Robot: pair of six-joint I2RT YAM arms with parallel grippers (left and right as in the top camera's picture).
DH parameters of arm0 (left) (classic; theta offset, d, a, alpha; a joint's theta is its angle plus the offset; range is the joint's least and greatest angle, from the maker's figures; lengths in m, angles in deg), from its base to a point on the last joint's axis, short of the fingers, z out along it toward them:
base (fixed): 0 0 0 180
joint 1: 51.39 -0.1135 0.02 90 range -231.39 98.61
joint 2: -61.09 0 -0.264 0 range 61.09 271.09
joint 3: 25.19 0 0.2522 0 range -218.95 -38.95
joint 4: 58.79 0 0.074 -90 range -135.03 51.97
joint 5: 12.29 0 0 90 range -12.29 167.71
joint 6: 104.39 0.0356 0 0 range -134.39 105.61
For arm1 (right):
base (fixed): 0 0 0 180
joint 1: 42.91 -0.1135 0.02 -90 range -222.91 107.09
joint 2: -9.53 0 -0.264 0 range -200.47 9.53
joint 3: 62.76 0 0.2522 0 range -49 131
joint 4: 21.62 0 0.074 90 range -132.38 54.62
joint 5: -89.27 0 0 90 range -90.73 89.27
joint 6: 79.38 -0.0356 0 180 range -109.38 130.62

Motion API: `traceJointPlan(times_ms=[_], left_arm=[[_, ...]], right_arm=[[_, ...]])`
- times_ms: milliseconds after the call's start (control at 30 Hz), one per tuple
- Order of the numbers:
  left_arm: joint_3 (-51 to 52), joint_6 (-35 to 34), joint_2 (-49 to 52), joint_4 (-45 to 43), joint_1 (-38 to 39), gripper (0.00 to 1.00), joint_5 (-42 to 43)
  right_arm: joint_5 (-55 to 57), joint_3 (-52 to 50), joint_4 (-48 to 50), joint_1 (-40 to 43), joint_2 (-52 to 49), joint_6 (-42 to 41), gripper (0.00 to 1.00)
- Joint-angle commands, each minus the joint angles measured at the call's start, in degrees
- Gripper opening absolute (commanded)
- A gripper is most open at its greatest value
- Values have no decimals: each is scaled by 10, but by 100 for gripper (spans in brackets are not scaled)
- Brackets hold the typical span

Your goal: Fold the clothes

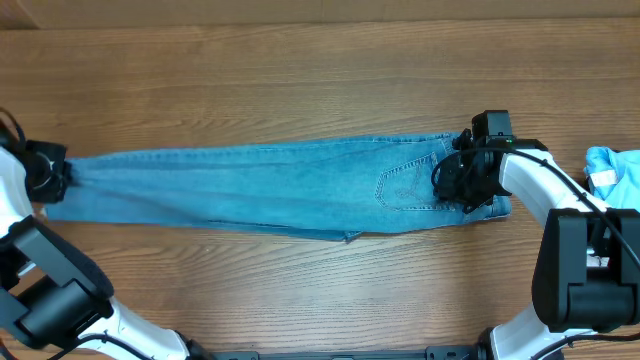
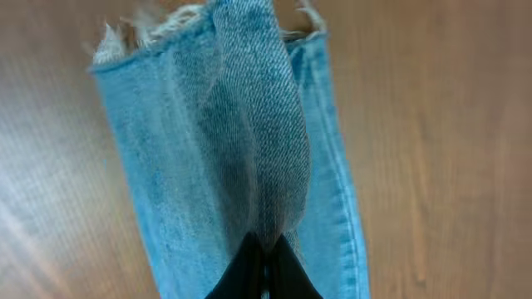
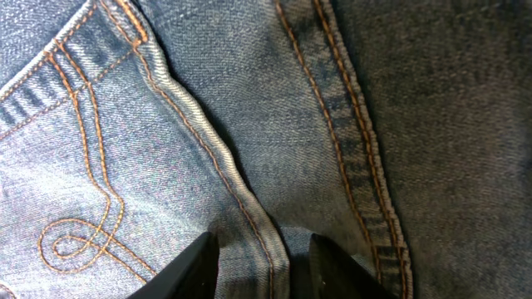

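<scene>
The light blue jeans [image 1: 260, 185] lie stretched left to right across the wooden table [image 1: 300, 80], legs together, with a stitched back pocket [image 1: 405, 185] facing up near the right end. My left gripper [image 1: 55, 175] is at the leg hems on the far left. In the left wrist view it [image 2: 264, 249] is shut on a raised fold of denim [image 2: 249, 124] near the frayed hem. My right gripper [image 1: 462, 180] sits on the waist end. In the right wrist view its fingers [image 3: 262, 266] are apart and straddle a seam ridge of the jeans [image 3: 249, 100] beside the pocket [image 3: 58, 166].
Another light blue cloth [image 1: 615, 175] lies at the right edge of the table, behind my right arm. Bare wood shows above and below the jeans.
</scene>
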Motion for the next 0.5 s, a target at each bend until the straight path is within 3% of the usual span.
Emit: traceJointPlan(times_ms=[0,233,400,433,467], left_arm=[[-14,-3,-16,-38,27,7,-77],[-13,14,4,-35,47,9,-130],[-13,49,35,-34,38,29,-150],[-14,75,34,-30,36,47,-150],[-15,88,34,-23,36,74,-154]], right_arm=[[55,-14,-2,12,-2,-2,40],[55,-14,0,12,-2,-3,41],[54,-14,-5,12,-2,-3,42],[54,-14,-5,12,-2,-3,42],[54,-14,-5,12,-2,-3,42]])
